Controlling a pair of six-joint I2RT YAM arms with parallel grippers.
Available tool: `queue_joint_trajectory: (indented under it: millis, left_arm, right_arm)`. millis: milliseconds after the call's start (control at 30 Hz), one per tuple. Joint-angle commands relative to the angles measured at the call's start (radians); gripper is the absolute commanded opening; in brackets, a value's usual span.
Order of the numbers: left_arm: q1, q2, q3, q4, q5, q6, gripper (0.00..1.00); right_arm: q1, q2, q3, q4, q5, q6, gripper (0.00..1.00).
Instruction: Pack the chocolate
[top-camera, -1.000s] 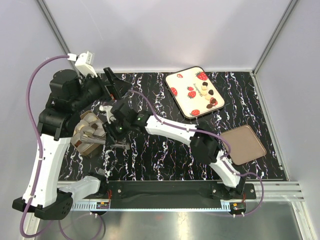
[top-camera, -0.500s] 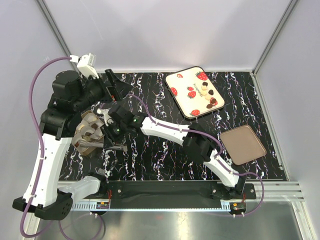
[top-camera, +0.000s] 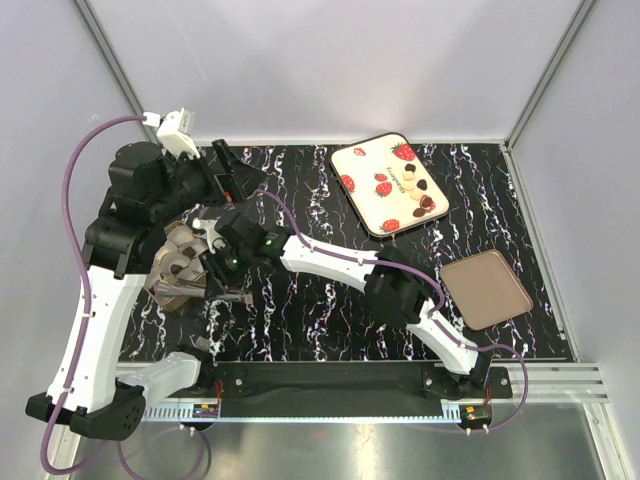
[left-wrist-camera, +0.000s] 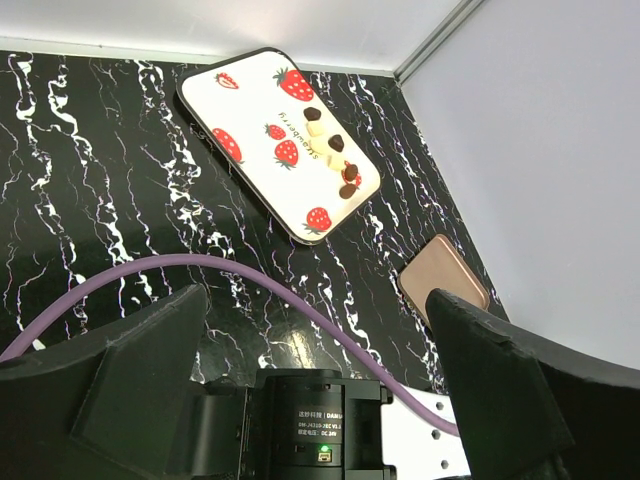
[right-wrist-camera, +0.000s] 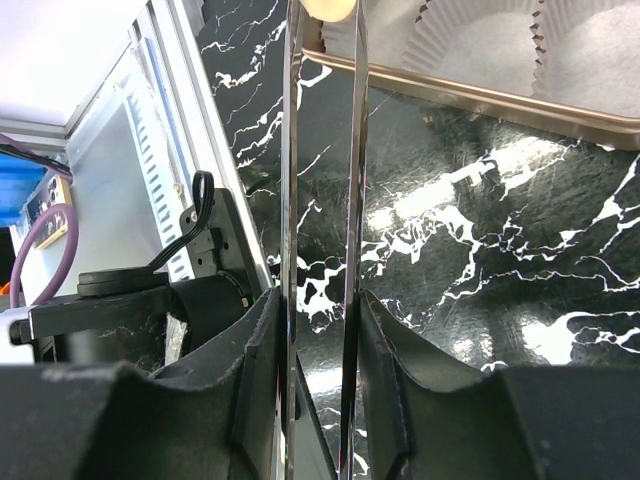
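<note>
Several dark and creamy chocolate pieces (top-camera: 416, 186) lie on the strawberry-print tray (top-camera: 372, 165), which also shows in the left wrist view (left-wrist-camera: 250, 105) with the pieces (left-wrist-camera: 331, 152). My right gripper (top-camera: 218, 268) (right-wrist-camera: 320, 370) is shut on metal tweezers (right-wrist-camera: 322, 200). The tweezer tips pinch a creamy white piece (right-wrist-camera: 328, 7) over the brown box (top-camera: 176, 268), at its near rim (right-wrist-camera: 480, 96), next to white paper cups (right-wrist-camera: 470, 35). My left gripper (top-camera: 233, 172) (left-wrist-camera: 315, 335) is open and empty, above the right arm's wrist.
The flat brown lid (top-camera: 485, 290) (left-wrist-camera: 445, 285) lies at the right of the marbled black table. The right arm's purple cable (left-wrist-camera: 250, 275) runs under my left gripper. The metal front rail (right-wrist-camera: 185, 150) is close to the tweezers' left.
My right arm has reached slightly further left, with the tweezers and the white piece already at the box. The left arm has barely shifted.
</note>
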Motion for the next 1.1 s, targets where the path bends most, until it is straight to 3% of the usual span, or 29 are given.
queue_joint_trajectory:
  millis: [0,1067]
  left_arm:
    - [0.002,-0.014,-0.002,0.056,0.028,-0.009,0.99]
    - [0.002,-0.005,0.0,0.072,0.028,-0.028,0.99]
  right_arm:
    - [0.013,0.017,0.038,0.047,-0.035,0.014,0.38]
    - [0.013,0.006,0.044,0.018,-0.006,-0.014,0.47]
